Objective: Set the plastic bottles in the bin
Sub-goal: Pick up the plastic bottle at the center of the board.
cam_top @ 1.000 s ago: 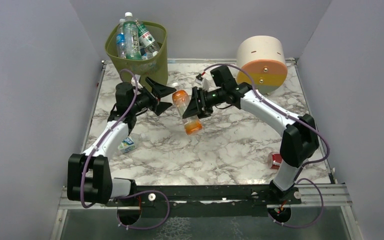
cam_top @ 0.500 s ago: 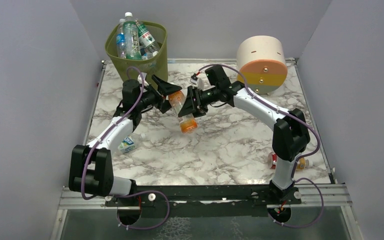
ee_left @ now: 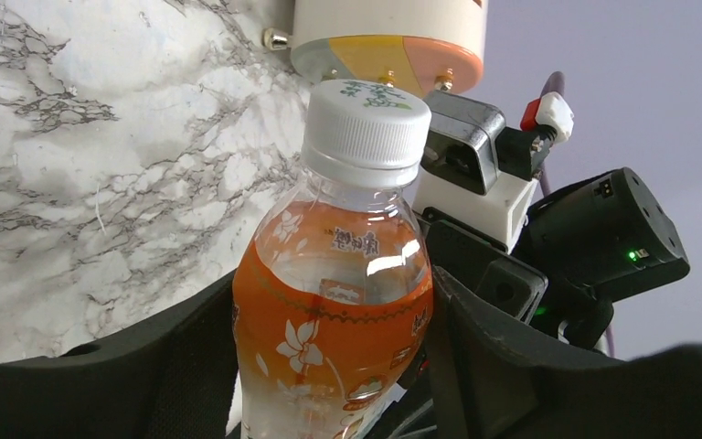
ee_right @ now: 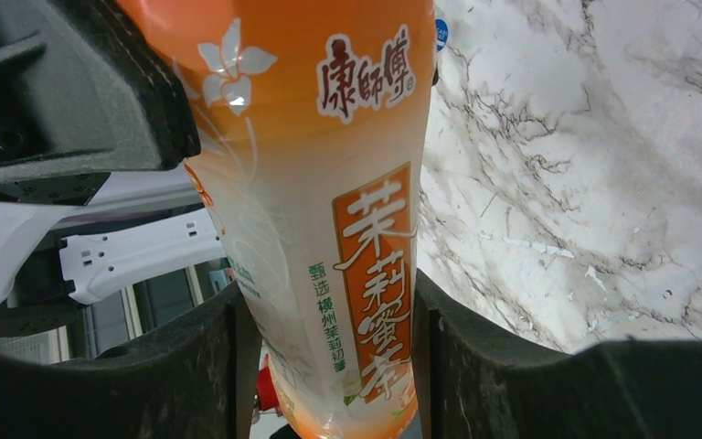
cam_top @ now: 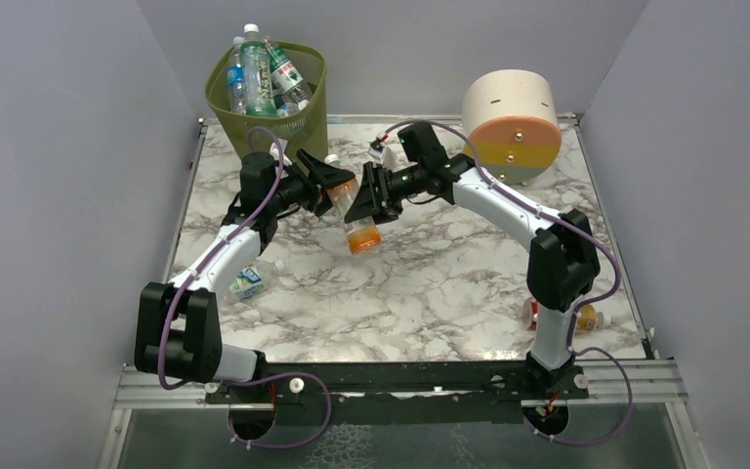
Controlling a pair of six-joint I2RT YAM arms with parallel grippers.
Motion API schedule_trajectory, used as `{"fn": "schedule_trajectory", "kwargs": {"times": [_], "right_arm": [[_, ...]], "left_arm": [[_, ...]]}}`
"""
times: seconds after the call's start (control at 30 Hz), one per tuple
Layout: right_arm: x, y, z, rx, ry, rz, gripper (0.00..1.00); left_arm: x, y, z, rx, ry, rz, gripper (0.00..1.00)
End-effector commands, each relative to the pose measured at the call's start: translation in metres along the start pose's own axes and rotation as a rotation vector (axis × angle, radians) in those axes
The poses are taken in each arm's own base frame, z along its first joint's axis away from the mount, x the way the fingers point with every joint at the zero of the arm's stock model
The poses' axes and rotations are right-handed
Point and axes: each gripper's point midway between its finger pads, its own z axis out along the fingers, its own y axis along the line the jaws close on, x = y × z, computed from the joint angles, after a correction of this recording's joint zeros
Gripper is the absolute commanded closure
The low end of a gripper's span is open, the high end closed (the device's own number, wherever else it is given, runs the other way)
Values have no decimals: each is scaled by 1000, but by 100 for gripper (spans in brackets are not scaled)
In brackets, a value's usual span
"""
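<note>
An orange-labelled plastic bottle [cam_top: 361, 233] with a white cap [ee_left: 366, 119] hangs tilted above the middle of the table, held from both sides. My left gripper [cam_top: 335, 191] is shut on its upper body [ee_left: 329, 311]; both black fingers [ee_left: 192, 366] press the sides. My right gripper [cam_top: 371, 195] is shut on the lower, labelled part [ee_right: 329, 183]. The olive-green mesh bin [cam_top: 308, 112] stands at the back left with several bottles [cam_top: 259, 73] sticking out. Another bottle [cam_top: 249, 282] lies on the table beside the left arm.
A cream cylinder with an orange, yellow and grey face [cam_top: 513, 122] stands at the back right. A red-labelled bottle [cam_top: 539, 313] lies near the right arm's base. Grey walls close in the marble table [cam_top: 430, 283] on three sides.
The right arm held the orange bottle nearly still beside the left gripper. The left gripper, wide open a second ago, has closed on the bottle's upper part.
</note>
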Motion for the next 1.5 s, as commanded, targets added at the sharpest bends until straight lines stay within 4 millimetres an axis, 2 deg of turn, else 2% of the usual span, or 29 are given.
{"fn": "schedule_trajectory", "kwargs": {"times": [0.0, 0.07, 0.17, 0.47, 0.5, 0.53, 0.57, 0.87, 1.03, 1.13, 1.23, 1.37, 1.47], "right_arm": [[-5, 13, 2, -34, 6, -12, 45], [-7, 18, 0, -36, 4, -9, 45], [-9, 27, -4, -42, 6, -1, 38], [-11, 65, -32, -72, 10, 17, 22], [-12, 69, -37, -79, 6, 24, 19], [-13, 74, -43, -88, -1, 24, 5], [-14, 77, -48, -94, -5, 26, 0], [-16, 98, -91, -133, -29, 53, 1], [-21, 117, -117, -140, -60, 25, 0], [-26, 123, -134, -138, -81, 10, 1], [-29, 125, -147, -138, -99, 1, 1], [-29, 127, -152, -151, -106, 0, 1], [-29, 130, -154, -160, -107, -5, 0]], "left_arm": [[-2, -10, 2, 3, -1, 47, 40], [-5, -12, 3, -6, -3, 54, 41], [-10, -19, 5, -10, -13, 67, 42], [-41, -67, 19, 38, -48, 132, 43], [-45, -73, 21, 44, -54, 138, 43], [-48, -78, 22, 47, -60, 146, 43], [-52, -83, 23, 47, -67, 159, 43], [-90, -116, 35, 92, -135, 243, 43], [-129, -136, 45, 127, -181, 269, 43], [-157, -156, 43, 160, -223, 299, 43], [-190, -184, 31, 212, -285, 355, 43], [-231, -208, 16, 259, -365, 417, 43], [-254, -225, 3, 319, -417, 442, 42]]}}
